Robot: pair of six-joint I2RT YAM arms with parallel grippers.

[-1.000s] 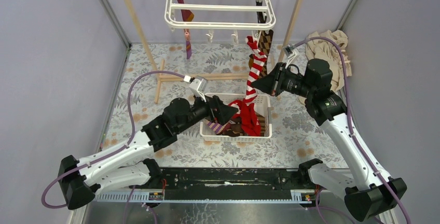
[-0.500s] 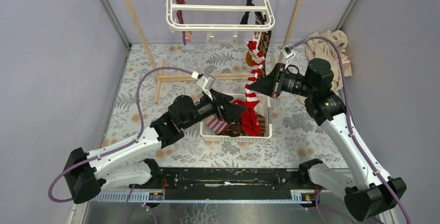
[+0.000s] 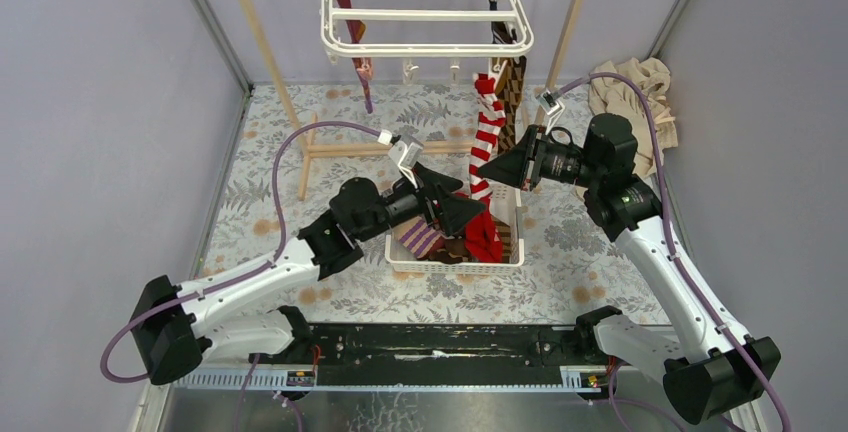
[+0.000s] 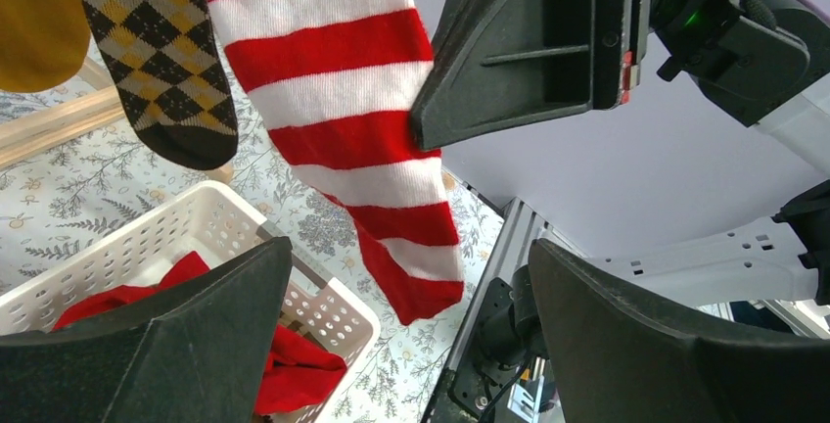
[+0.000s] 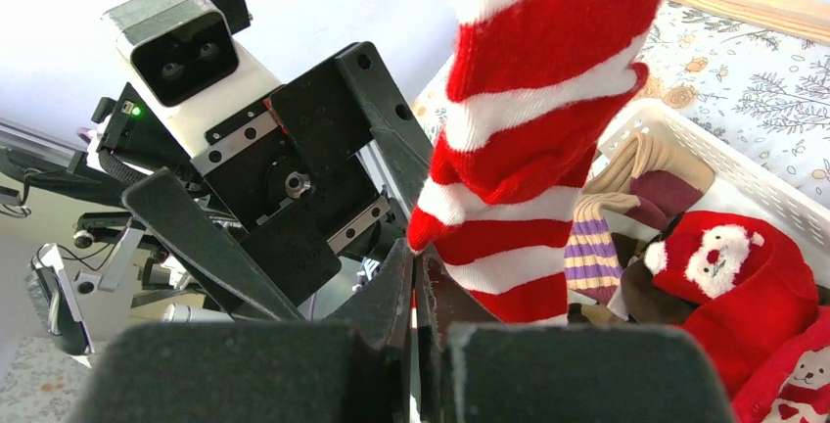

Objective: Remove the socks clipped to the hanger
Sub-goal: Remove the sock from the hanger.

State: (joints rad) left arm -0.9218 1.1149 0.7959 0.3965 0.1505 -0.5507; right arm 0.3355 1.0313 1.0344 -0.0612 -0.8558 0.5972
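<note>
The right gripper (image 5: 421,276) is pinching shut on the red-and-white striped sock (image 5: 529,149), low down near its foot end. The sock is hanging straight up from the pinch, and its top is reaching the near edge of the hanger (image 3: 425,17), so it looks like it is still clipped on. The left gripper (image 4: 411,345) is waiting just below and beside that sock with its two fingers wide apart, holding nothing. Right under both grippers the white basket (image 3: 452,267) is sitting, and a pile of socks (image 5: 744,276) is already lying in it: red ones, a purple-striped one and a brown one. So a good part of the job looks done. Some socks are still hanging above the grippers. A brown argyle sock (image 4: 161,61) is dangling just beside the striped one, a mustard sock (image 4: 34,12) is peeking in next to that, and a purple-striped sock (image 3: 365,77) is hanging at the far left side of the hanger. A few darker ones are showing between the bars, too small to count. I think the striped sock is coming off next, and the others are left for later.
</note>
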